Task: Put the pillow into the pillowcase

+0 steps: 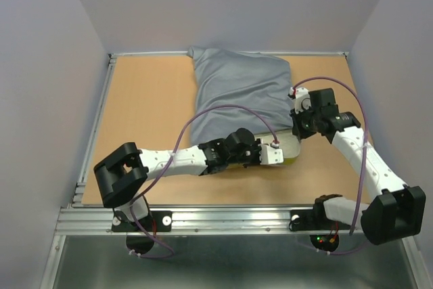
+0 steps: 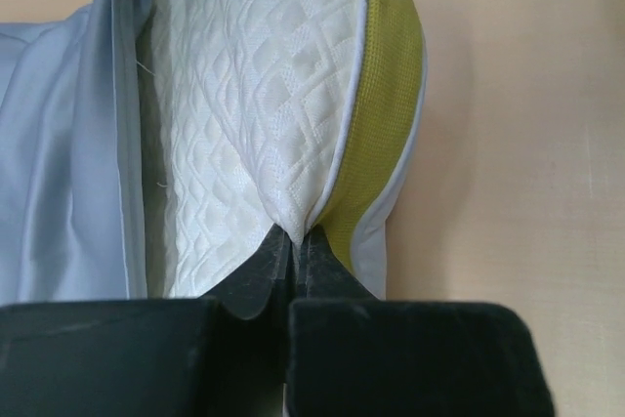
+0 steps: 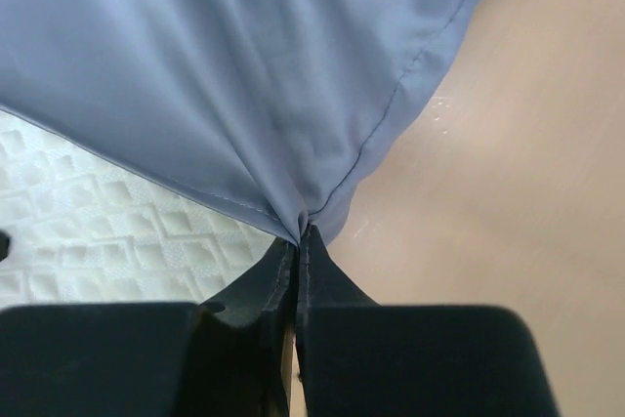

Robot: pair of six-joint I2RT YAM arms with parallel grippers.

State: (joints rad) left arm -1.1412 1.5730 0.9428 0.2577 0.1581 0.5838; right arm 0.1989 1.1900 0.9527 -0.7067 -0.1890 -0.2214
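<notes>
The grey pillowcase (image 1: 238, 89) lies mostly flat in the middle of the table, most of it still empty. The pillow's near end (image 1: 289, 148) sticks out of the opening, white quilted with a yellow side band (image 2: 381, 134). My left gripper (image 2: 296, 233) is shut on the pillow's edge, pinching the white fabric beside the yellow band; in the overhead view the left gripper (image 1: 284, 153) sits at the pillow's near edge. My right gripper (image 3: 300, 233) is shut on the pillowcase (image 3: 244, 75) hem at the opening's right corner, over the white pillow (image 3: 107, 231). From above the right gripper (image 1: 299, 130) is partly hidden by its wrist.
The wooden table (image 1: 142, 113) is bordered by a metal frame (image 1: 203, 218) at the near edge and grey walls on the other sides. Purple cables loop over both arms. The pillowcase's far end reaches the back rail (image 1: 155, 53).
</notes>
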